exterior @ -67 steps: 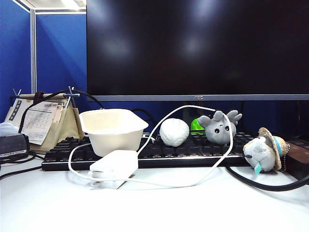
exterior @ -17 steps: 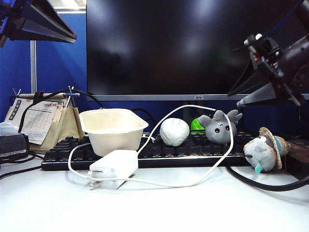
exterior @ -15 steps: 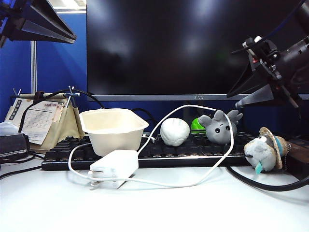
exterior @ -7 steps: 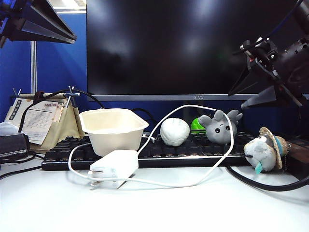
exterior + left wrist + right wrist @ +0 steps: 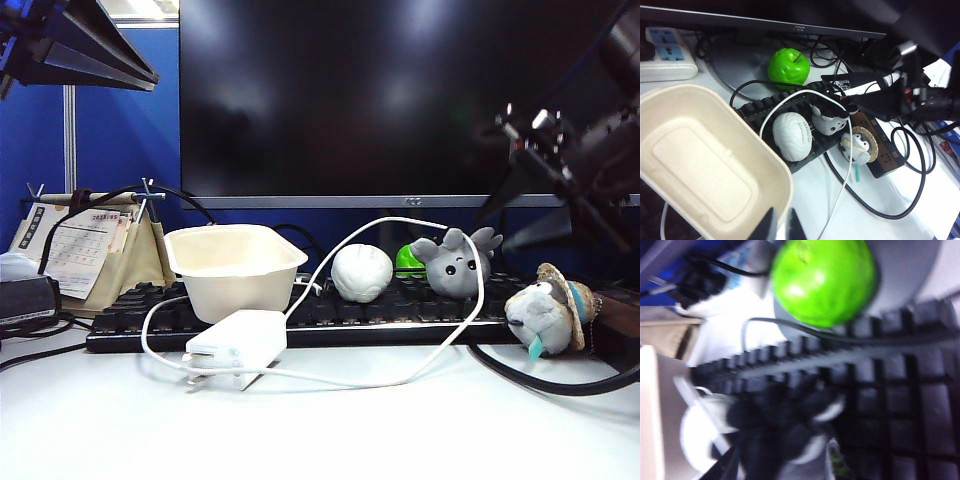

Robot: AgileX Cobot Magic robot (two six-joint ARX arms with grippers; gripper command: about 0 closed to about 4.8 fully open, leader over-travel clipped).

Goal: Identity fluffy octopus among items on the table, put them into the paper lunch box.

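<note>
The black keyboard (image 5: 300, 310) is occupying the desk edge below the monitor (image 5: 400, 100), leaving bare white table (image 5: 320, 430) in front. The paper lunch box (image 5: 233, 268) is sitting at the keyboard's left end, interior empty. The fluffy octopus (image 5: 455, 262) is resting on the keyboard between the white ball (image 5: 361, 272) and the straw-hatted plush (image 5: 547, 310), under a looping white cable (image 5: 470, 300). The right gripper (image 5: 545, 185) is hovering above and right of the octopus, jaws partly open, clear of it. The left gripper (image 5: 779, 227) is raised above and left of the box; its jaw state cannot be determined.
</note>
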